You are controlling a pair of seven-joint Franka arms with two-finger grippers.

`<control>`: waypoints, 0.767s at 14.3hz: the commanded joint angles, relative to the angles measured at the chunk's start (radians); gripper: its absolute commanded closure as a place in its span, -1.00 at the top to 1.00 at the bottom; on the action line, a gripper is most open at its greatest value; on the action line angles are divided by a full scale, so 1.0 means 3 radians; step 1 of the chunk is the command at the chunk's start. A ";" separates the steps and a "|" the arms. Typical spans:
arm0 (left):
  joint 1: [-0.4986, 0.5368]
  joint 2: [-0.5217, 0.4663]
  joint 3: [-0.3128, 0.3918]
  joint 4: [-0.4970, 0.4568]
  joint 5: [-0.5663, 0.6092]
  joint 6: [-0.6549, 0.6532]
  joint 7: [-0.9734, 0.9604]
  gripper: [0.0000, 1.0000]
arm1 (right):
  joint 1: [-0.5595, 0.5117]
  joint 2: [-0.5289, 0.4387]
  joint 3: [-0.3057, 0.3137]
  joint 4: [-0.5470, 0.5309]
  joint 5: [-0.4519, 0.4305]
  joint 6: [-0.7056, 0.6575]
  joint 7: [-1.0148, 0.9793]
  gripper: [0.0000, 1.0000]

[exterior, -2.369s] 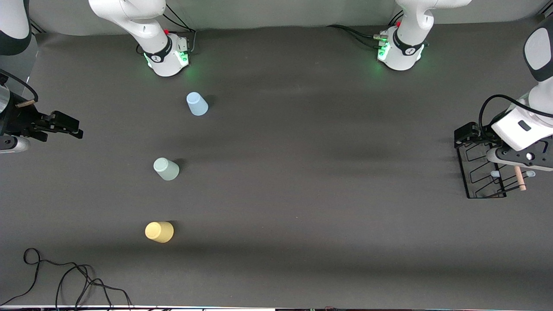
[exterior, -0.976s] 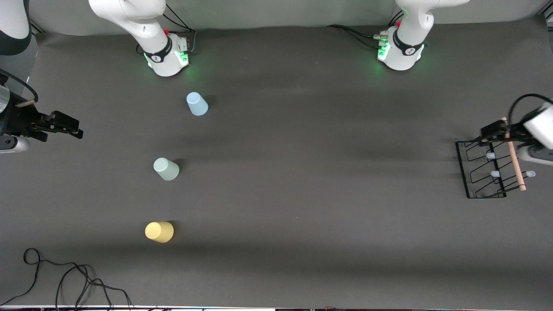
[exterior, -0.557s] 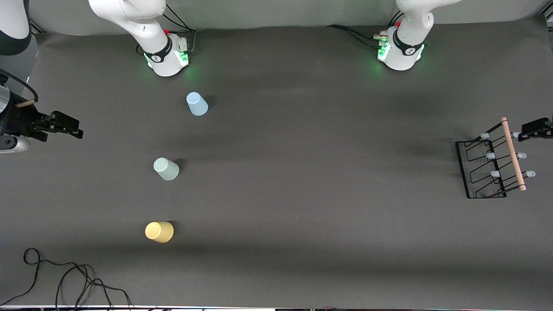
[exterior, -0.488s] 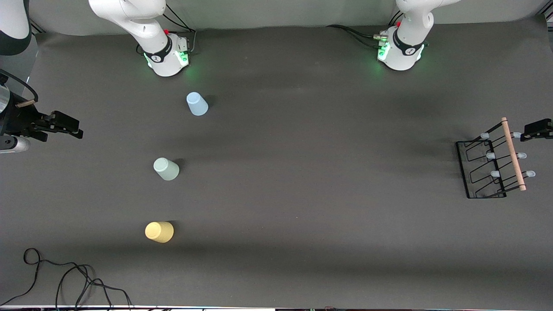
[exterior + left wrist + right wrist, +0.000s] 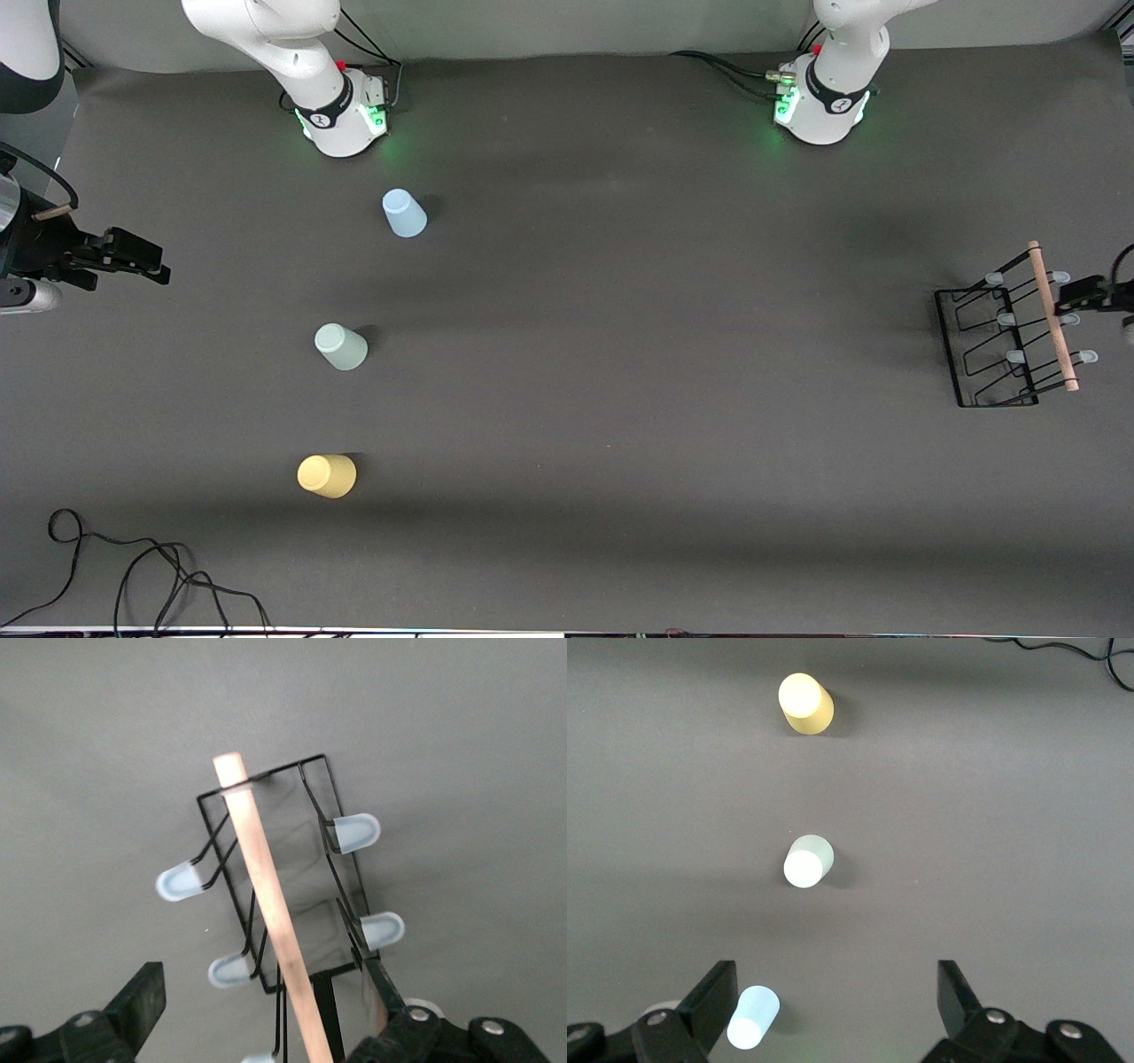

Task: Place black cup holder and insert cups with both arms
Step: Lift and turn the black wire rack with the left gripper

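While the left gripper (image 5: 257,1014), jaws wide, hangs over the black cup holder (image 5: 992,341) at the left arm's end, we fear closing off-centre may tip it; right gripper (image 5: 833,1010) waits wide.

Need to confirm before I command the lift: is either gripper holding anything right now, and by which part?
Nothing is held. The left gripper is open, straddling the black cup holder's wooden rod. The right gripper, open, waits.

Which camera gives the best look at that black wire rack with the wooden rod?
The left wrist view: the black cup holder fills it. The front view shows it small; the right wrist view doesn't show it.
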 commanded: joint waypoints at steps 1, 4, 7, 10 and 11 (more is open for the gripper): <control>0.0054 0.0030 -0.0034 -0.0153 0.0032 0.0180 0.0057 0.96 | 0.0036 0.0020 -0.0040 0.0019 -0.0008 0.0017 -0.0018 1.00; 0.0054 0.0056 -0.0034 -0.0205 0.0037 0.0201 0.0057 0.67 | 0.0041 0.0020 -0.0040 0.0024 -0.0008 0.0017 -0.0018 1.00; 0.0044 0.0046 -0.0034 -0.0220 0.0032 0.0196 0.0057 -0.27 | 0.0036 0.0020 -0.0040 0.0024 -0.0008 0.0017 -0.0018 1.00; 0.0039 0.0046 -0.0034 -0.0220 0.0032 0.0196 0.0052 -1.00 | 0.0041 0.0025 -0.0034 0.0024 -0.0008 0.0017 -0.0018 1.00; 0.0034 0.0046 -0.0039 -0.0225 0.0032 0.0196 0.0047 -1.00 | 0.0041 0.0025 -0.0040 0.0024 -0.0008 0.0017 -0.0018 1.00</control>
